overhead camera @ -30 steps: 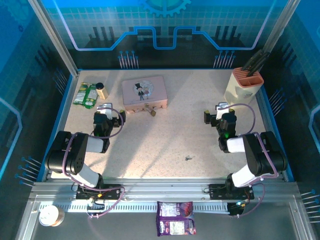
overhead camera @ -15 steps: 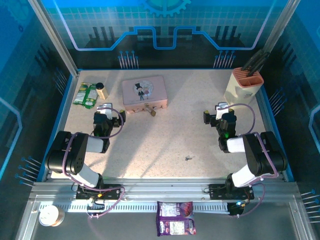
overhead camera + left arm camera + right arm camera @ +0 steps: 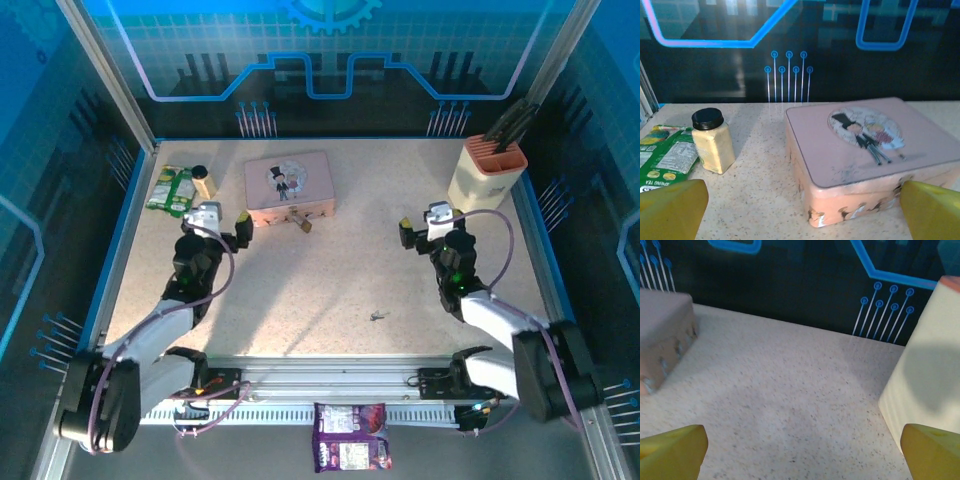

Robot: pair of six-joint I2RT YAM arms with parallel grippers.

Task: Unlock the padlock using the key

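While the left gripper (image 3: 222,217) hovers, jaws wide and empty, beside the pink rectangular tin box (image 3: 288,183), the tiny brass-coloured metal padlock (image 3: 303,224) sits at the tin's front edge, just right of those jaws. Farther right, the tiny dark grey metal key (image 3: 377,316) lies left of, and nearer the bases than, the right gripper (image 3: 432,222), equally wide and empty and probably the nearer arm.

On the tabletop (image 3: 330,270): one pink tin (image 3: 289,185), one brass padlock (image 3: 304,225), one key (image 3: 377,316), one spice jar (image 3: 203,181), one tea packet (image 3: 171,190) and one knife block (image 3: 487,170).
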